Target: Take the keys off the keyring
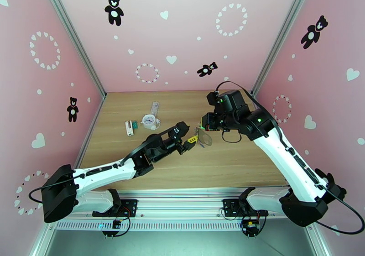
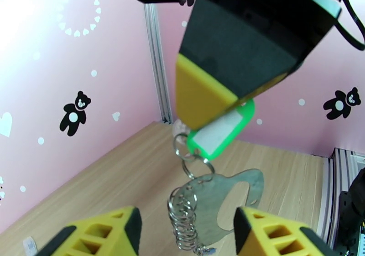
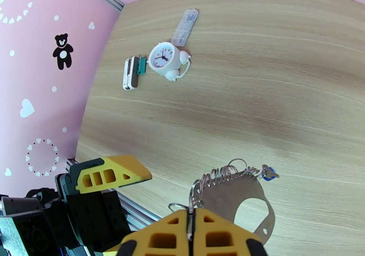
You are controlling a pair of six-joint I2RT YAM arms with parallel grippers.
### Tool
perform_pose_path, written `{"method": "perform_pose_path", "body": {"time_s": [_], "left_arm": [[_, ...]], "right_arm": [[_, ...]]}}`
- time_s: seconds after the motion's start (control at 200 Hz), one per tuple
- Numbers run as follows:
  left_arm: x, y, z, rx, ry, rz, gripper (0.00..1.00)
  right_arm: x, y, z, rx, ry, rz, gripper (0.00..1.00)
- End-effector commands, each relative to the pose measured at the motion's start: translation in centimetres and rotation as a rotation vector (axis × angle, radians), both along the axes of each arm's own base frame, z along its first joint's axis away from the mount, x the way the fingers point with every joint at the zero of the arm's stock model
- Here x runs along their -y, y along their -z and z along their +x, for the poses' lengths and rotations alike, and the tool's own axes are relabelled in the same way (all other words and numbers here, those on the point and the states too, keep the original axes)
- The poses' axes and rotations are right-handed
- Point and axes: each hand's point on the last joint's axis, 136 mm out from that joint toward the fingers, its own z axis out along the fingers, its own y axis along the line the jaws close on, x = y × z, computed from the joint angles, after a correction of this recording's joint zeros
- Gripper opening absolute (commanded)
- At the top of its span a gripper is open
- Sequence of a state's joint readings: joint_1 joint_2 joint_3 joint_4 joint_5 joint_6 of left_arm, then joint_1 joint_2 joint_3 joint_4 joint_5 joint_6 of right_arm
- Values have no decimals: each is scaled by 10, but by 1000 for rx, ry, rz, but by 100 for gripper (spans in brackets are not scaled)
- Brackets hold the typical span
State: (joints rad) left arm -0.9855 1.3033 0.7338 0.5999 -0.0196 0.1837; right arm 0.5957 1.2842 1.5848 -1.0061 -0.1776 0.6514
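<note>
Above the table's middle hangs the keyring (image 1: 206, 138), a flat grey oval loop (image 2: 253, 181) with a row of small silvery rings (image 3: 223, 172) along one side. My right gripper (image 2: 223, 113) comes down from above and is shut on the green key tag (image 2: 219, 138); its yellow fingers (image 3: 191, 220) press together over a ring. At the loop's far end dangles the blue key (image 3: 269, 173). Just below and left of the loop, my left gripper (image 2: 187, 234) stands open, its fingers on either side of the hanging rings without touching them. From above, the left gripper (image 1: 191, 142) sits close beside the right gripper (image 1: 204, 127).
At the back left of the wooden table stand a round white clock (image 1: 149, 121), a small white-and-green block (image 1: 130, 127) and a clear strip (image 1: 155, 108). Pink walls with metal posts close in the table on three sides.
</note>
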Motion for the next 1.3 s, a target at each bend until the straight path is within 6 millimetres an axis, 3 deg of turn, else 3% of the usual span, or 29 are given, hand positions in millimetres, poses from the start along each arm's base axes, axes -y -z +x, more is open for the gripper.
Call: {"method": "perform_pose_path", "body": {"time_s": [0.0, 0.521, 0.731, 0.756, 0.856, 0.976, 1.296], "left_arm": [[7, -6, -4, 43, 22, -29, 55], [10, -16, 17, 78, -112, -103, 57], [22, -12, 4, 123, -48, -71, 57], [22, -20, 0, 151, -44, -99, 57], [25, -20, 3, 162, -72, -90, 58], [20, -21, 18, 146, -164, -119, 50], [17, -23, 20, 145, -183, -133, 41]], "right_arm": [[2, -16, -2, 33, 27, 44, 0], [3, -12, -2, 33, 56, 72, 0], [3, -12, 0, 34, 70, 82, 0], [2, -12, 0, 36, 70, 85, 0], [3, -13, 1, 40, 77, 89, 0], [1, -15, 2, 41, 77, 96, 0], [5, -16, 2, 53, 89, 92, 0]]}}
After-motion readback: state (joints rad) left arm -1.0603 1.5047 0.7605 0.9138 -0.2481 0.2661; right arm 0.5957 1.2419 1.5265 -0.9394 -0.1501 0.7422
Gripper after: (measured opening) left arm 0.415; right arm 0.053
